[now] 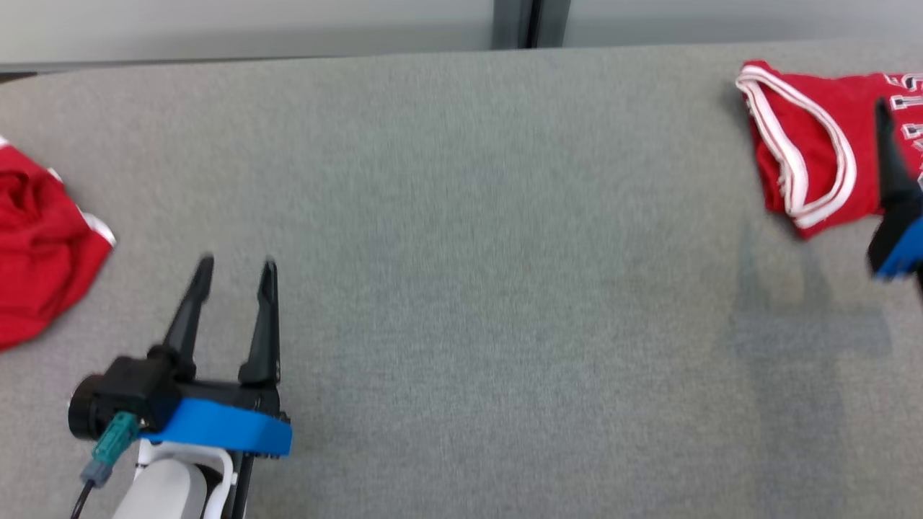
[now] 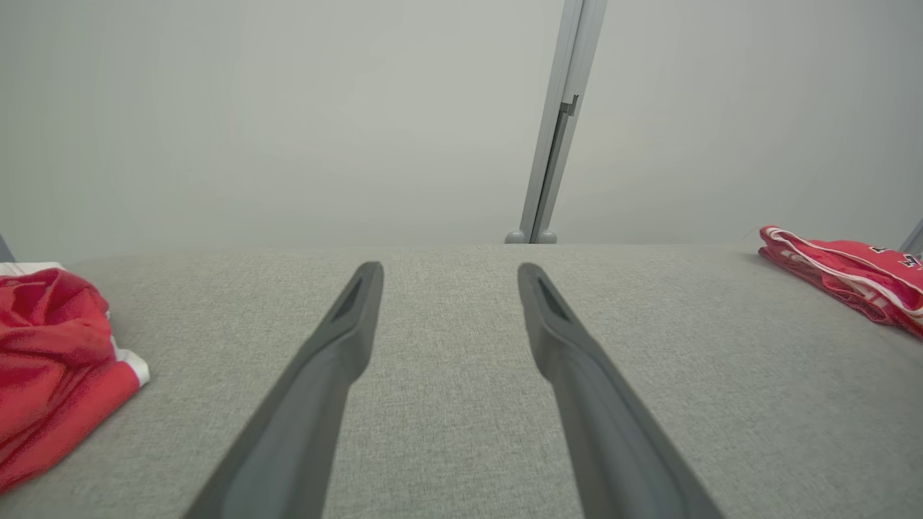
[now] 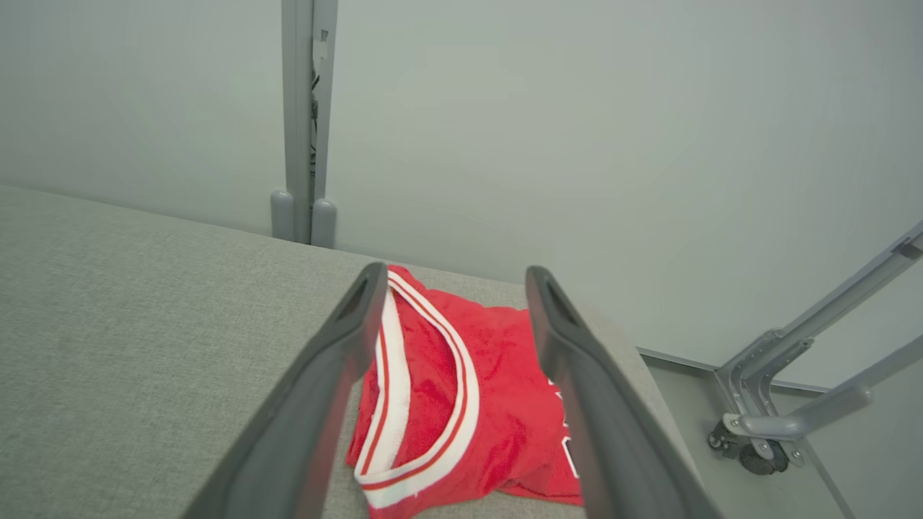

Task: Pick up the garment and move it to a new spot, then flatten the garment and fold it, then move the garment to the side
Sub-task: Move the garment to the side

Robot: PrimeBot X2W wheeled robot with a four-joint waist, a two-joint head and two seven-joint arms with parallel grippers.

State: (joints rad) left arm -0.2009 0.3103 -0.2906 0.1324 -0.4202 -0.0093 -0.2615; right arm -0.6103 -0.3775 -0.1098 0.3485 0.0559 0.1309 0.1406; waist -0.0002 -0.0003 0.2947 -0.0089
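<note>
The garment (image 1: 800, 155) is a red jersey with white-trimmed openings, lying folded at the table's far right corner. In the right wrist view the garment (image 3: 447, 404) lies on the table under and between the spread fingers of my right gripper (image 3: 456, 277), which is open and holds nothing. One of its dark fingers (image 1: 891, 166) crosses the garment's right part in the head view. My left gripper (image 1: 238, 265) is open and empty over bare table at the lower left. In the left wrist view, the left gripper (image 2: 448, 274) has the garment (image 2: 844, 277) far off to its right.
A second red garment (image 1: 36, 245) lies crumpled at the table's left edge, left of my left gripper; it also appears as the crumpled cloth (image 2: 50, 360) in the left wrist view. The grey cloth-covered table (image 1: 490, 252) ends at a pale wall. A metal frame with a caster (image 3: 764, 440) stands beyond the right edge.
</note>
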